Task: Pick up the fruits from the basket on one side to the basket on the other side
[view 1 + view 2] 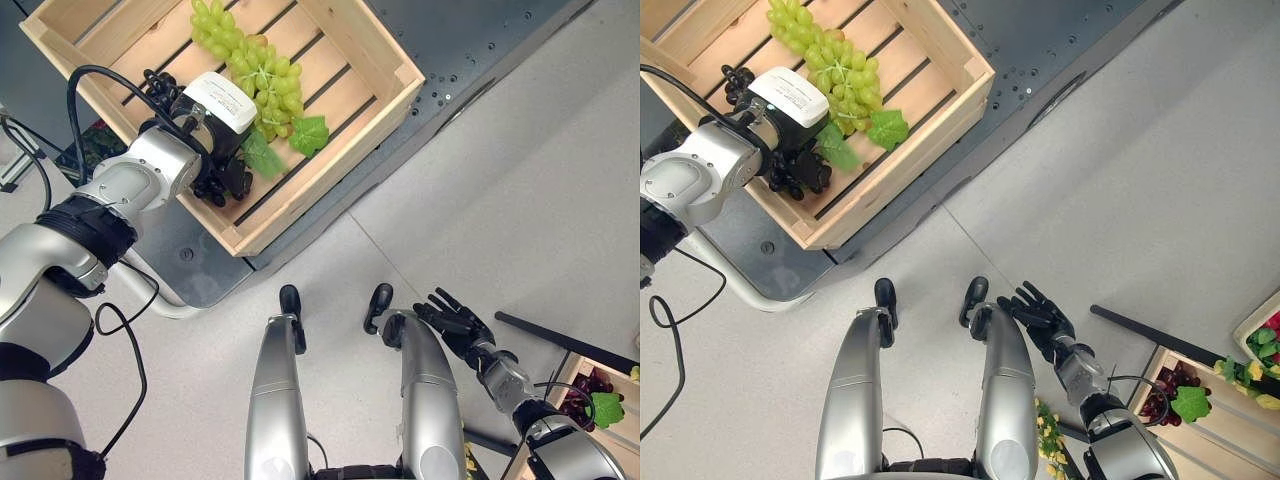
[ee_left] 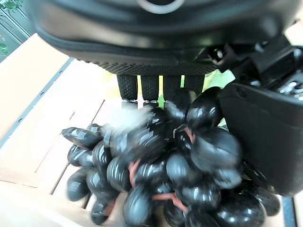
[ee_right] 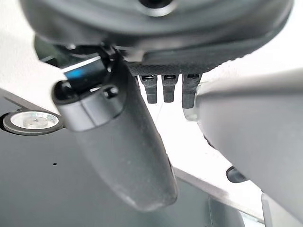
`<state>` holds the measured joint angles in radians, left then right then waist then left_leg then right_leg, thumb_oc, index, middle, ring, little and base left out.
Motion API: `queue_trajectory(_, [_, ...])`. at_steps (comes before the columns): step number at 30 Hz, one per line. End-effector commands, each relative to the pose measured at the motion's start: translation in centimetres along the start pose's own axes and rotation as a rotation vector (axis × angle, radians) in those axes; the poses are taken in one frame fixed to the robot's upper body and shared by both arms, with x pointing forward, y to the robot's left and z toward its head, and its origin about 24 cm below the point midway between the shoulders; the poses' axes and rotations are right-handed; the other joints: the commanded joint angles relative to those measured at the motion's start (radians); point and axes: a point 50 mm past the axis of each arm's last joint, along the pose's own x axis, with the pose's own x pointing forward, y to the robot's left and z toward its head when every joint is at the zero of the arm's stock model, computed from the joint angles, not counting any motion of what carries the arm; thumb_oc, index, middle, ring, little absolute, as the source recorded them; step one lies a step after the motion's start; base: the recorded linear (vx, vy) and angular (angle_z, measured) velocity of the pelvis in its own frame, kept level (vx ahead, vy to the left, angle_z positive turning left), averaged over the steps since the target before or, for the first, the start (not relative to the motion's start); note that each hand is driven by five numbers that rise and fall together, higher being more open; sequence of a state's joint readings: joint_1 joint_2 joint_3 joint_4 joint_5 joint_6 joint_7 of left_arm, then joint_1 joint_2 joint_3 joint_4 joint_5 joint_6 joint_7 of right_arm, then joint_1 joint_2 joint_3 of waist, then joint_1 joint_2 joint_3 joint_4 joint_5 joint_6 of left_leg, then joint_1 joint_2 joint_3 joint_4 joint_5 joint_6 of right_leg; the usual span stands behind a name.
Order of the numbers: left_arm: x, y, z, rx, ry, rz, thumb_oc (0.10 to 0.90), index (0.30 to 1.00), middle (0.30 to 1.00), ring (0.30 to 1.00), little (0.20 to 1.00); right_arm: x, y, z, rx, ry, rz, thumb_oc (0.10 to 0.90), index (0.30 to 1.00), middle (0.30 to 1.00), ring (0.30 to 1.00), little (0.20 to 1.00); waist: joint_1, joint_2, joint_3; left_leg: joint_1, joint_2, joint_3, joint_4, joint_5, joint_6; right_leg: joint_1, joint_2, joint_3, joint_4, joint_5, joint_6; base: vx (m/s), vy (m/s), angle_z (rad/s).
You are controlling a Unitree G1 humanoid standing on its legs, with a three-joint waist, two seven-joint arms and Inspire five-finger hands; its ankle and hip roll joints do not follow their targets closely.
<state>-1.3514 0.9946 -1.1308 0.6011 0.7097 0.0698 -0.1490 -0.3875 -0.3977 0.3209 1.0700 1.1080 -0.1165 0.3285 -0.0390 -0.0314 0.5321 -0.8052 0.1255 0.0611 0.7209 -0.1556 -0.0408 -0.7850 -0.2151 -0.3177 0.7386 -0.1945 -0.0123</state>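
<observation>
A bunch of black grapes [image 2: 180, 175] lies under my left hand [image 1: 185, 118], whose fingers [image 2: 151, 87] and thumb [image 2: 265, 137] close round it. The hand is at the black grapes [image 1: 222, 180] just inside the near corner of a light wooden crate [image 1: 330, 150]. A long bunch of green grapes [image 1: 250, 60] with a green leaf [image 1: 308, 132] lies on the crate's slats beside the hand. My right hand [image 1: 460, 320] is low at the right with straight, spread fingers [image 3: 163, 87] and holds nothing. A second crate [image 1: 1210, 430] at the lower right contains dark red grapes [image 1: 1165, 390].
The wooden crate rests on a dark grey metal platform [image 1: 470, 50] above a pale floor. A black bar [image 1: 560, 340] lies on the floor near the right hand. Another crate [image 1: 1260, 335] with mixed fruit sits at the right edge.
</observation>
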Motion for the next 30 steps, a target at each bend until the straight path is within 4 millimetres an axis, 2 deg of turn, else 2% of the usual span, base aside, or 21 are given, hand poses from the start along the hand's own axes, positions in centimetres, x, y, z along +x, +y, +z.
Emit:
queue_trajectory(1, [-2.6, -0.4, -6.6, -0.010, 0.196, 0.035, 0.400, 0.300, 0.300, 0.300, 0.300, -1.2, -1.5, 0.7, 0.082, -0.109, 0.001, 0.800, 0.900, 0.900, 0.900, 0.900, 0.035, 0.004, -0.012, 0.131, -0.035, 0.096, -0.147, -0.021, 0.083, 0.114, 0.015, 0.041, -0.087, 0.031, 0.055, 0.00, 0.000, 0.00])
queue_trajectory(4, [-2.9, -1.0, -6.6, -0.096, 0.186, 0.093, 0.400, 0.300, 0.300, 0.300, 0.300, -1.3, -1.5, 0.6, 0.088, -0.111, 0.008, 0.800, 0.900, 0.900, 0.900, 0.900, 0.042, 0.010, -0.012, 0.189, -0.041, 0.098, -0.177, -0.014, 0.081, 0.168, 0.011, 0.036, -0.115, 0.033, 0.059, 0.00, -0.003, 0.01])
queue_trajectory(9, [-3.3, -3.3, -5.7, -0.307, 0.177, 0.197, 0.400, 0.300, 0.300, 0.300, 0.300, -1.5, -1.3, 0.1, 0.084, -0.102, 0.010, 0.800, 0.900, 0.900, 0.900, 0.900, 0.051, 0.019, -0.012, 0.310, -0.055, 0.102, -0.242, 0.001, 0.074, 0.279, 0.015, 0.031, -0.176, 0.040, 0.066, 0.00, 0.009, -0.06])
queue_trajectory(11, [-3.5, -4.8, -4.8, -0.407, 0.170, 0.247, 0.400, 0.300, 0.300, 0.300, 0.300, -1.4, -1.1, 0.1, 0.076, -0.099, 0.014, 0.800, 0.900, 0.900, 0.900, 0.900, 0.052, 0.026, -0.012, 0.398, -0.066, 0.102, -0.281, 0.011, 0.071, 0.365, 0.018, 0.034, -0.220, 0.040, 0.067, 0.01, 0.041, -0.08])
queue_trajectory(14, [-3.7, -5.6, -4.5, -0.508, 0.189, 0.293, 0.400, 0.300, 0.300, 0.300, 0.300, -1.4, -1.0, 0.0, 0.067, -0.098, 0.016, 0.800, 0.900, 0.900, 0.900, 0.900, 0.051, 0.030, -0.012, 0.442, -0.071, 0.101, -0.300, 0.016, 0.068, 0.410, 0.020, 0.034, -0.241, 0.041, 0.068, 0.01, 0.030, -0.08])
queue_trajectory(16, [-4.0, -7.2, -4.1, -0.749, 0.246, 0.350, 0.400, 0.300, 0.300, 0.300, 0.300, -1.7, -1.0, -0.7, 0.046, -0.078, 0.013, 0.800, 0.900, 0.900, 0.900, 0.900, 0.047, 0.041, -0.033, 0.519, -0.079, 0.103, -0.345, 0.025, 0.066, 0.482, 0.023, 0.036, -0.285, 0.045, 0.071, 0.07, 0.047, -0.19])
queue_trajectory(18, [-4.1, -7.9, -3.7, -0.848, 0.268, 0.377, 0.400, 0.300, 0.300, 0.300, 0.300, -1.8, -0.9, -1.2, 0.038, -0.067, 0.013, 0.800, 0.900, 0.900, 0.900, 0.900, 0.044, 0.044, -0.047, 0.543, -0.083, 0.105, -0.363, 0.028, 0.065, 0.506, 0.024, 0.037, -0.304, 0.047, 0.073, 0.08, 0.036, -0.16])
queue_trajectory(21, [-4.6, -10.2, -2.5, -1.153, 0.340, 0.423, 0.400, 0.300, 0.300, 0.300, 0.300, -2.2, -0.8, -2.8, 0.036, -0.028, 0.002, 0.800, 0.900, 0.900, 0.900, 0.900, 0.038, 0.051, -0.086, 0.617, -0.091, 0.106, -0.407, 0.022, 0.055, 0.581, 0.027, 0.043, -0.355, 0.042, 0.086, 0.13, 0.030, -0.04])
queue_trajectory(25, [-4.7, -11.7, -1.1, -1.481, 0.394, 0.451, 0.400, 0.300, 0.300, 0.300, 0.300, -2.7, -0.9, -4.1, 0.028, 0.013, -0.018, 0.800, 0.900, 0.900, 0.900, 0.900, 0.030, 0.061, -0.120, 0.666, -0.094, 0.110, -0.436, 0.021, 0.053, 0.633, 0.026, 0.043, -0.391, 0.039, 0.085, 0.08, 0.018, 0.03])
queue_trajectory(26, [-4.7, -11.7, -1.0, -1.506, 0.398, 0.456, 0.400, 0.300, 0.300, 0.300, 0.300, -2.7, -0.9, -4.2, 0.028, 0.015, -0.020, 0.800, 0.900, 0.900, 0.900, 0.900, 0.029, 0.061, -0.121, 0.668, -0.094, 0.110, -0.437, 0.021, 0.053, 0.636, 0.026, 0.043, -0.393, 0.039, 0.084, 0.07, 0.012, -0.01])
queue_trajectory(27, [-4.7, -12.0, -0.4, -1.629, 0.409, 0.480, 0.400, 0.300, 0.300, 0.300, 0.300, -2.9, -1.0, -4.6, 0.028, 0.029, -0.032, 0.800, 0.900, 0.900, 0.900, 0.900, 0.026, 0.063, -0.130, 0.680, -0.094, 0.112, -0.441, 0.017, 0.053, 0.652, 0.027, 0.042, -0.403, 0.037, 0.083, 0.00, 0.000, 0.00])
queue_trajectory(28, [-4.7, -12.0, -0.3, -1.648, 0.410, 0.483, 0.400, 0.300, 0.300, 0.300, 0.300, -2.9, -1.0, -4.7, 0.028, 0.031, -0.033, 0.800, 0.900, 0.900, 0.900, 0.900, 0.025, 0.064, -0.132, 0.680, -0.094, 0.112, -0.442, 0.019, 0.054, 0.653, 0.027, 0.042, -0.406, 0.040, 0.082, 0.04, -0.003, 0.01])
queue_trajectory(30, [-4.6, -12.2, 0.7, -1.814, 0.409, 0.511, 0.400, 0.300, 0.300, 0.300, 0.300, -3.1, -0.9, -5.2, 0.029, 0.042, -0.036, 0.800, 0.900, 0.900, 0.900, 0.900, 0.023, 0.065, -0.142, 0.698, -0.096, 0.113, -0.454, 0.016, 0.054, 0.675, 0.029, 0.041, -0.428, 0.042, 0.083, 0.01, -0.008, 0.02])
